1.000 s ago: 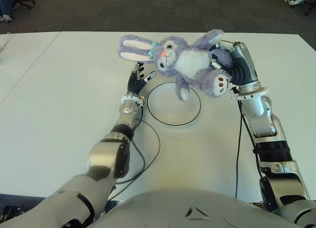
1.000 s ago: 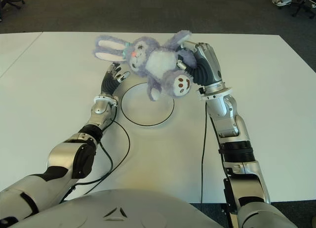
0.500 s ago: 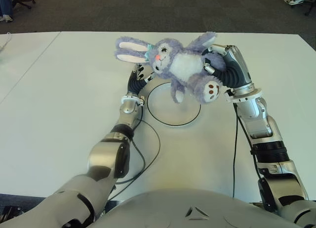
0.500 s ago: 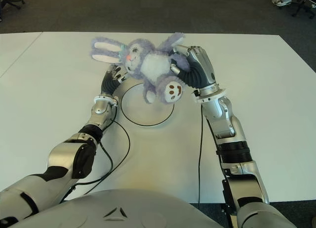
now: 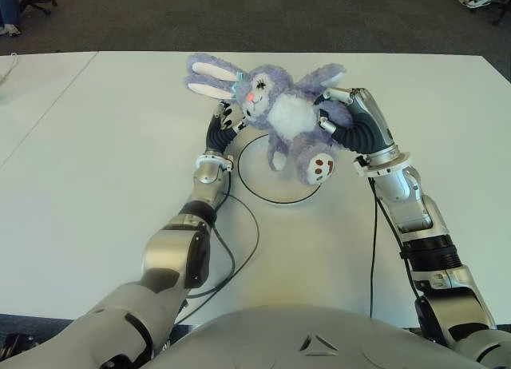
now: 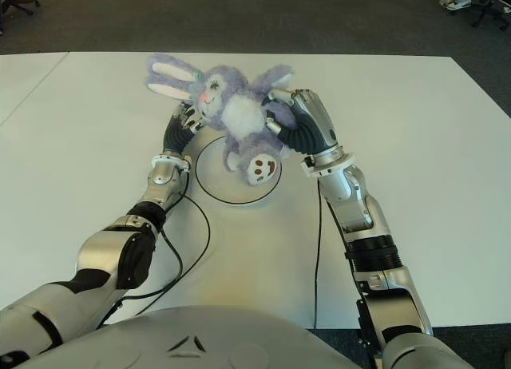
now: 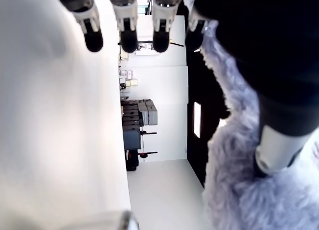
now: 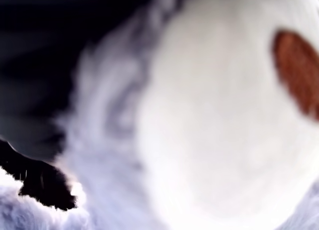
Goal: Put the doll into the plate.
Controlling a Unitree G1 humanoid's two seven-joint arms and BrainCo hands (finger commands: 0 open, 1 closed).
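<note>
Right hand [image 5: 351, 121], right of centre frame, fingers wrapped around the doll's [image 5: 279, 113] lower body and leg, gripping it firmly. The doll is a purple plush rabbit, held in the air, ears toward upper left of frame, feet hanging down over the plate [image 5: 307, 195]. The plate is white with a dark rim, centre frame; the doll covers its upper half, and I can't tell whether a foot touches it. Left hand [image 5: 225, 123] is just left of the plate's upper-left rim, fingers extended and relaxed, holding nothing; the doll's head is just above it, fur close by in the left wrist view. The table [image 5: 96, 177] is bare white all round; its far edge is near the top of frame.
</note>
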